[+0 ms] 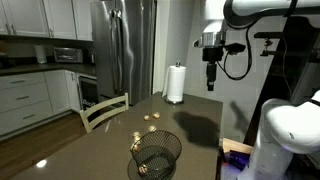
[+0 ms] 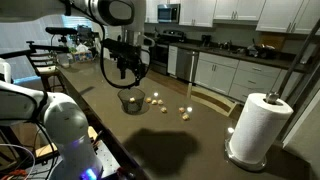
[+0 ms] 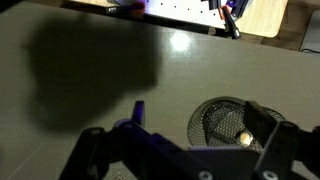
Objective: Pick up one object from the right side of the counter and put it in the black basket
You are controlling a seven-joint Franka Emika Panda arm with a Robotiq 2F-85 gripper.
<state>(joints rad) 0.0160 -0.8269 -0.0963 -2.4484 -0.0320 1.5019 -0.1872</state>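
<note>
- Your gripper [image 1: 211, 76] hangs high over the counter [image 1: 80, 150], with free air below it.
- In the wrist view its two fingers [image 3: 268, 135] stand wide apart. Nothing is between them, so it holds no object.
- The black basket [image 1: 156, 154] stands upright on the counter. In the wrist view you look down into it. It is off to one side of the gripper, and one finger hides part of its rim.
- One small pale object [image 3: 241, 137] lies inside the basket. It is too small to say what it is.
- A few small pale pieces [image 2: 160, 102] lie on the bare counter near the basket. They are apart from each other and far below the gripper.
- The paper towel roll [image 1: 176, 83] stands upright at the far end of the counter, well apart from the basket. In an exterior view the gripper is seen near it, but higher.
- A dark shadow [image 3: 90, 70] falls on the glossy counter top beside the basket.
- A pale wooden chair [image 1: 103, 108] stands at the counter edge, and a steel fridge [image 1: 122, 45] is behind it.
</note>
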